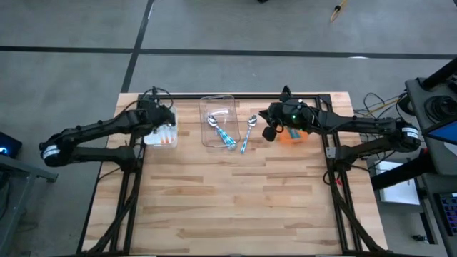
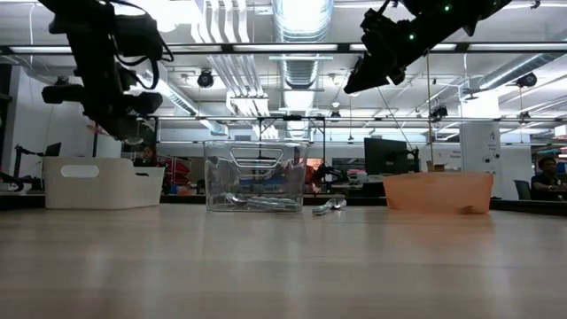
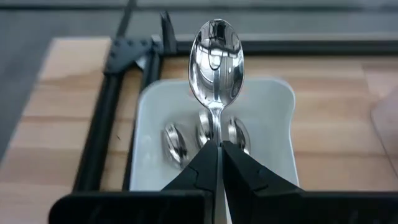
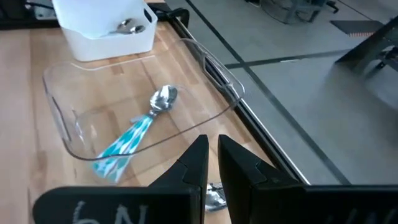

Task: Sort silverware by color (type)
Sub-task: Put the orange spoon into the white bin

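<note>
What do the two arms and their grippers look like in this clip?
Both arms are dark, slim and jointed, with pale bands at their elbows. The left gripper and right gripper have black wedge-shaped fingers. A green light glows on the right wrist; white handwriting marks its gripper body.

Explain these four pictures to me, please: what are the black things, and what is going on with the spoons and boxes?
The black things are two robot arms, each ending in a two-fingered gripper. One picture looks straight down on the wooden table, one looks level across it, and two come from cameras on the arms' wrists.

On the table stand three bins: a white bin on the left, a clear bin in the middle and an orange bin on the right. Spoons with light blue patterned handles lie in the clear bin, and one more spoon lies on the wood beside it.

The left gripper hangs above the white bin, its jaws shut on a silver spoon; more spoons already lie in that bin. The right gripper is raised near the clear bin, nearly shut and holding nothing.
</note>
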